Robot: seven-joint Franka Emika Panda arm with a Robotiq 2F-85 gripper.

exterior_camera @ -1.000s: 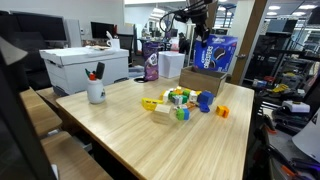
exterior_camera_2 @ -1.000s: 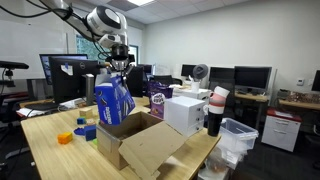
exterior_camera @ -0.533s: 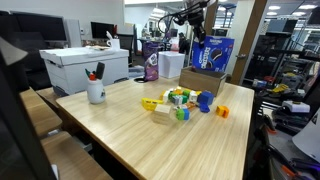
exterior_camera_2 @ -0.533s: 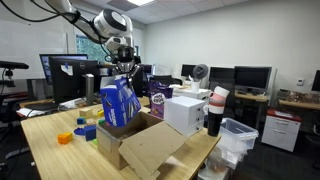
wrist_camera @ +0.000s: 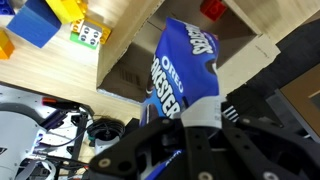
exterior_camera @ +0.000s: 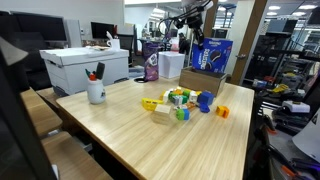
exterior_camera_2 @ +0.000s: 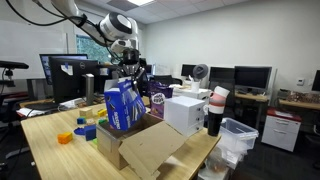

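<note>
Hanging from the gripper point(exterior_camera_2: 127, 78), a blue cookie box point(exterior_camera_2: 120, 105) is pinched by its top edge. The jaws are closed almost fully on the thin cardboard flap, which is why so little gap shows between them in the wrist view. Held this way, the cookie box dangles at a tilt below the wrist, its printed face turned outward in both exterior views.

The cookie box sits directly over an open cardboard box point(exterior_camera_2: 140, 148) at the far end of the table point(exterior_camera: 130, 135). In an exterior view its lower end appears to reach the box mouth or dip just inside; the exact depth cannot be told. The wrist view looks down past the cookie box point(wrist_camera: 183, 70) into the dark interior, confirming that the cookie box is centred over the opening and not over a wall. The box flaps are folded outward, leaving the mouth free.

A cluster of toy blocks point(exterior_camera: 180, 100) lies near the box on the tabletop, apart from both cookie box and gripper. A mug point(exterior_camera: 96, 92) holding pens stands well apart, toward the opposite side of the table.
</note>
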